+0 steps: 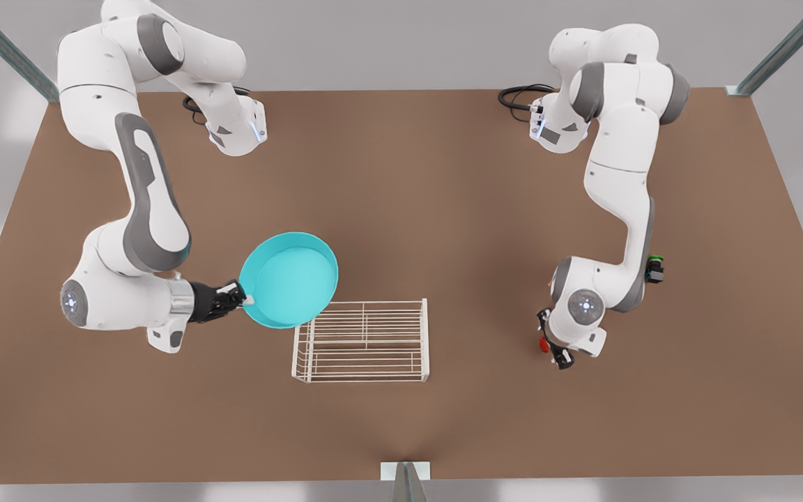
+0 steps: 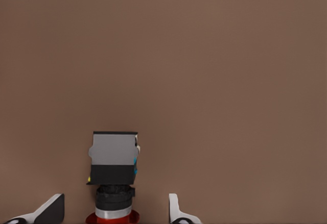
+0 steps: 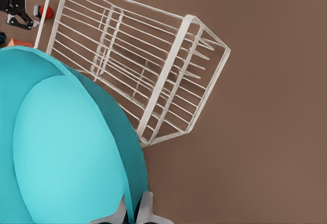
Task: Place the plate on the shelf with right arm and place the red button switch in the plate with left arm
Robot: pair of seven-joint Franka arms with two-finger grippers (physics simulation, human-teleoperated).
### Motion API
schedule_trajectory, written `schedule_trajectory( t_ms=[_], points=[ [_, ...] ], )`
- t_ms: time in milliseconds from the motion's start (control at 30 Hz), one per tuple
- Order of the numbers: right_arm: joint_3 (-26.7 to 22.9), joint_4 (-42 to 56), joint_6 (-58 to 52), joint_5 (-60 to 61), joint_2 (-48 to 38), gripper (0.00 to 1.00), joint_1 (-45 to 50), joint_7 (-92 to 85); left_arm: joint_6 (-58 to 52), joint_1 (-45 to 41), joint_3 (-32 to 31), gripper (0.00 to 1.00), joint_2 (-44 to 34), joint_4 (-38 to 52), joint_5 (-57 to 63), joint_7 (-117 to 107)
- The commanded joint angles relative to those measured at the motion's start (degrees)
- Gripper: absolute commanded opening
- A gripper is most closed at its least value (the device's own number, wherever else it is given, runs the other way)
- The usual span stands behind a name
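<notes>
No readable text anywhere
No words, labels, brands, numbers or signs can be read on the arms, the plate [image 1: 290, 279], the shelf [image 1: 363, 341], the red button switch [image 2: 113, 183] or the counter [image 1: 443, 209]

Object count, brown table.
Two white jointed arms; one round turquoise plate [image 1: 290, 279]; one white wire rack [image 1: 363, 340]; one red-capped push-button switch [image 2: 113, 175]; one green-capped switch [image 1: 654, 268]; one orange cube [image 3: 19, 42].
</notes>
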Motion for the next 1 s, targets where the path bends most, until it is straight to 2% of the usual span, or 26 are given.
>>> schedule_trajectory(
  t_ms=[0, 200, 267, 500, 533, 567, 600, 700, 733, 800, 833, 867, 900, 967],
  points=[
    [-0.1, 2.8, 0.3, -0.1, 2.3, 0.22, 1.4, 30.5, 0.0, 0.2, 0.0, 1.0, 0.6, 0.6, 2.9, -9.6],
    [-0.4, 5.3, 7.5, -0.4, 7.1, 0.22, 6.9, 35.7, -0.6, 0.2, 0.1, 1.0, 1.2, 0.0, 3.1, -8.9],
    [-2.4, 5.5, 9.6, -0.4, 8.4, 0.22, 9.0, 36.5, -0.6, 0.2, 0.1, 1.0, 1.5, 0.2, 3.1, -8.9],
    [-2.5, 7.5, 14.9, 1.2, 12.2, 0.23, 12.3, 40.3, -0.7, 0.4, 1.2, 1.0, 1.6, 0.9, 3.5, -6.8],
    [-2.4, 7.5, 15.1, 1.3, 12.2, 0.32, 12.4, 40.2, -0.7, 0.5, 1.6, 1.0, 1.6, 1.4, 3.5, -6.7],
    [-2.4, 7.4, 15.1, 1.3, 11.7, 0.79, 12.2, 40.1, -0.7, 0.5, 2.0, 1.0, 1.5, 1.6, 3.5, -5.9],
    [-2.5, 7.1, 14.4, 1.0, 10.8, 1.0, 11.5, 39.8, -0.7, 0.5, 2.5, 1.0, 1.6, 1.8, 3.5, -5.3],
    [-2.4, 6.7, 2.5, 0.2, -1.2, 1.0, 4.7, 33.5, -0.7, 0.8, 2.8, 1.0, 1.6, 1.4, 3.5, -3.9],
    [-4.2, 7.5, -4.4, -8.8, -4.5, 1.0, 4.6, 33.2, -0.7, 1.0, 2.9, 1.0, 1.6, 1.3, 3.5, -3.8],
    [-4.5, 8.7, -8.6, -15.9, -7.8, 1.0, 2.3, 27.5, -0.7, 1.1, 2.9, 0.99, 1.6, 1.2, 3.5, -2.2],
    [-4.1, 8.5, -10.2, -15.8, -9.6, 1.0, -0.1, 24.0, -0.7, 1.3, 2.9, 0.82, 1.6, 1.3, 3.5, -2.1],
    [-4.1, 8.4, -10.3, -17.1, -9.6, 1.0, -2.5, 20.0, -0.7, 1.3, 2.9, 0.6, 1.6, 1.3, 3.5, -1.6],
    [-3.8, 8.3, -10.4, -23.5, -9.6, 1.0, -3.1, 17.3, -0.7, 1.3, 2.9, 0.51, 1.6, 1.3, 3.5, -1.6],
    [-3.9, 7.8, -14.1, -28.3, -9.9, 1.0, -3.3, 18.4, -0.8, 1.4, 2.9, 0.45, 1.6, 1.3, 3.5, -1.6]
  ],
)
